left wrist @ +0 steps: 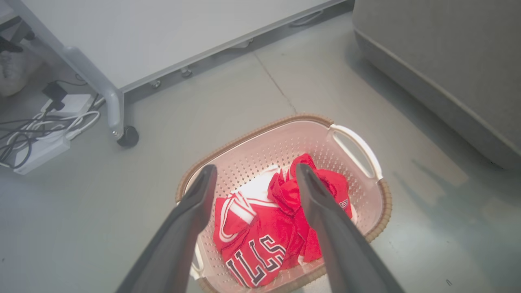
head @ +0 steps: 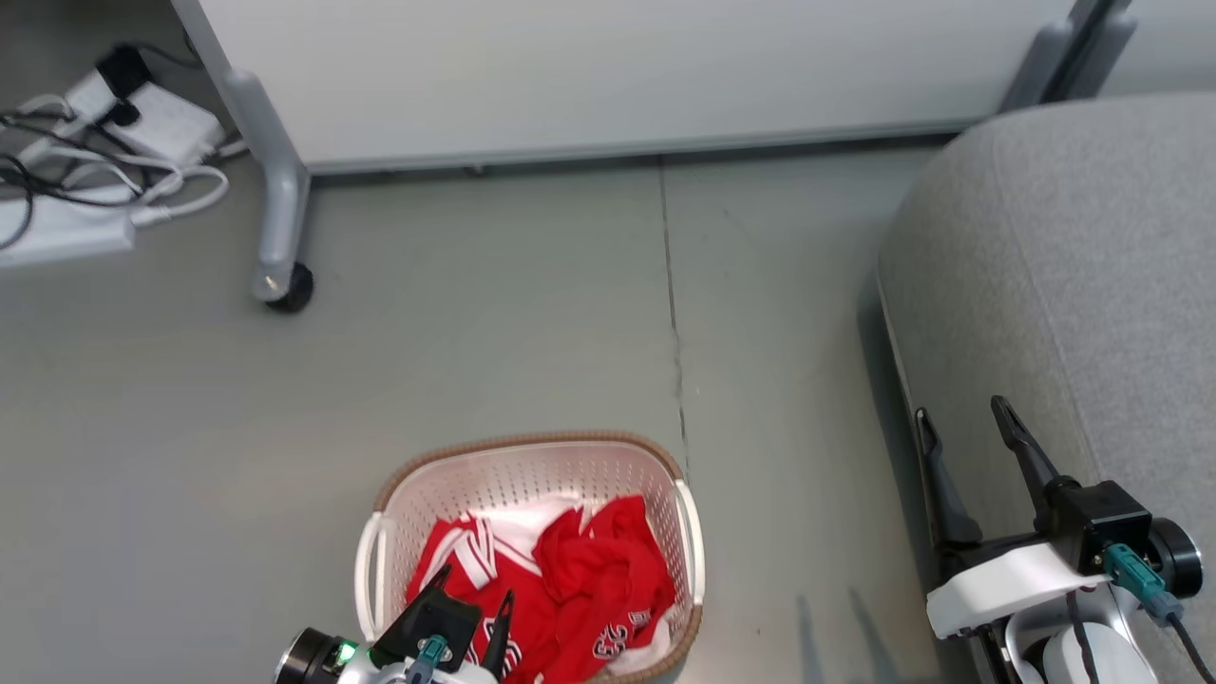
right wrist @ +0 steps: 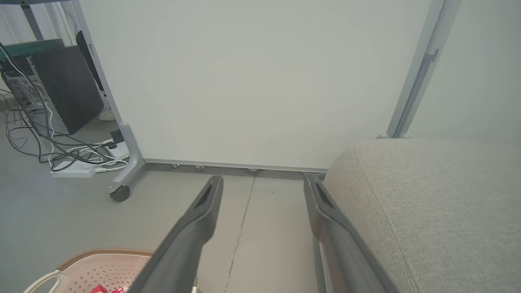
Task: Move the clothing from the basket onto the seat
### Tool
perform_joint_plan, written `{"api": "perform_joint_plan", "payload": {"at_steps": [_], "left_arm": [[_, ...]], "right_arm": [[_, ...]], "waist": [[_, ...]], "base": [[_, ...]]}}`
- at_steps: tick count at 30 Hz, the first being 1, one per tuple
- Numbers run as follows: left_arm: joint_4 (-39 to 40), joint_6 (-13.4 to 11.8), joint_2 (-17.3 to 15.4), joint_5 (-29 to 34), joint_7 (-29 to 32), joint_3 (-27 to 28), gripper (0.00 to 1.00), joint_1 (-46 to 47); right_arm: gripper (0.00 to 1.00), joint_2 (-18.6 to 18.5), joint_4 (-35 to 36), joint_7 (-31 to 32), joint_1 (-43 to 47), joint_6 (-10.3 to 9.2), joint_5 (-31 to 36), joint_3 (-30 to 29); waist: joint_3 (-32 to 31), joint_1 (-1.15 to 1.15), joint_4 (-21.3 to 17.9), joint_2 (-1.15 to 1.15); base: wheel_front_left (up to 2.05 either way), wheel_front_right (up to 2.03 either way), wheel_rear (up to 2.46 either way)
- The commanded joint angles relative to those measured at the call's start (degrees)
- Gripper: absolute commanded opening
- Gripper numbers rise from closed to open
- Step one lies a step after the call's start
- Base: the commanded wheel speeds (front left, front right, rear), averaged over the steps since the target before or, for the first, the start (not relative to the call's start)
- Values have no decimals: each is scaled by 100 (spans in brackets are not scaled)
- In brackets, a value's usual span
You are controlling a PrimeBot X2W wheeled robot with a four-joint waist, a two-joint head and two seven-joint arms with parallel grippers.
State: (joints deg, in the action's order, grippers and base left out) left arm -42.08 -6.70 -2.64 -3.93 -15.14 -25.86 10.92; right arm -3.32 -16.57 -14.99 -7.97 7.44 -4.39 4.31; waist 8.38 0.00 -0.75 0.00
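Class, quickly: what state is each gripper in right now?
Left gripper: jaws open, holding nothing, over the basket.
Right gripper: jaws open, holding nothing, beside the seat.

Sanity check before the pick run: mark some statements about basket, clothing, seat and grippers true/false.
1. The clothing lies in the basket. True.
2. The left gripper and the right gripper are both open. True.
3. The left gripper grips the clothing. False: it hangs over the basket, gripping nothing.
4. The basket stands on the seat. False: it stands on the floor, to the left of the seat.
5. The right gripper is over the basket. False: it is by the seat's edge, apart from the basket.
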Motion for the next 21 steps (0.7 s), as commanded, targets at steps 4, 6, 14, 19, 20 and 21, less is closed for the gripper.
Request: {"api": "perform_joint_plan", "payload": {"at_steps": [4,6,14,19,20,21], "left_arm": [[-1087,177,-34,66,-7,-208,100,744],[-1591,136,-40,250,-3,-394,100,1176],[-2773,58,-276,942,101,-986,100,2515],[-3030,212,-503,1095,466,-1151,100,3147],[-3057,257,-549,1077,559,-1147,100,3251],[-3079,287,-589,1045,638,-1127,100,3354]], "right_arm": [[100,-14,116,-29,-140,9,-41,-62],[100,9,210,-29,-257,8,-77,-102],[100,34,420,-29,-648,6,-227,60],[100,37,536,-29,-887,5,-482,178],[100,37,553,-29,-939,5,-534,222],[100,36,571,-29,-975,5,-572,242]], "waist": [[964,0,-297,0],[1410,0,-422,0],[2586,0,-794,0],[3211,0,-1040,0],[3335,0,-1097,0],[3444,0,-1138,0]], "base": [[0,0,0],[0,0,0],[0,0,0],[0,0,0],[0,0,0],[0,0,0]]}}
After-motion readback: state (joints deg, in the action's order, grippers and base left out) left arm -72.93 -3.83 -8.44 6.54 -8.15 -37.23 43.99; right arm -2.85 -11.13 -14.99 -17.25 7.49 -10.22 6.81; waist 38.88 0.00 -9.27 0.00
